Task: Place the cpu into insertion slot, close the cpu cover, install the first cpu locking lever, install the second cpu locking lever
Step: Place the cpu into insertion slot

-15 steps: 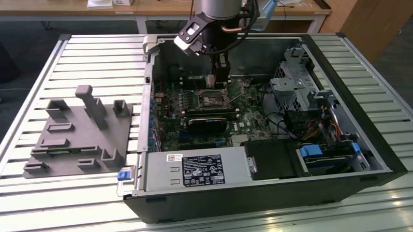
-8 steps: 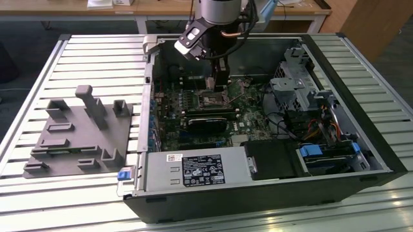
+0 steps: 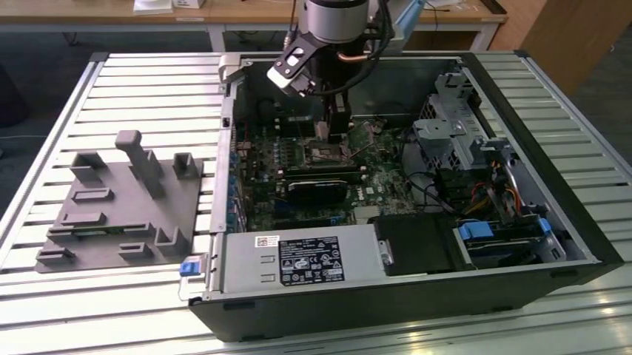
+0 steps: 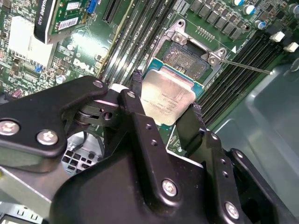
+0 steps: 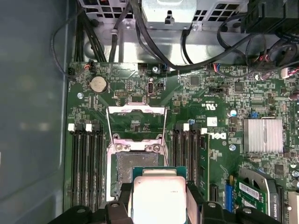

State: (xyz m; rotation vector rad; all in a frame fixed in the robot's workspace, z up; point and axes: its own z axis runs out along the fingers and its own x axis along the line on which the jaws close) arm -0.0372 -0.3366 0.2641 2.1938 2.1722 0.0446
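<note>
Robot claw (image 4: 166,93) clenched on the cpu (image 4: 169,106) at two opposite edges, square chip held flat, metal top up, insertion slot (image 4: 187,59) bare below and ahead of the claw, cpu cover (image 5: 135,108) open beyond.

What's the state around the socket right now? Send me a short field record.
pincer: black pincer shut on the small square silvery-grey metal-topped cpu, one finger on each of two opposite edges
cpu: held, not seated
insertion slot: square black insertion slot in the green circuit board, dark pin field partly uncovered
cpu cover: thin silver metal-frame cpu cover, open, off the slot
place: inside the open black computer case
</note>
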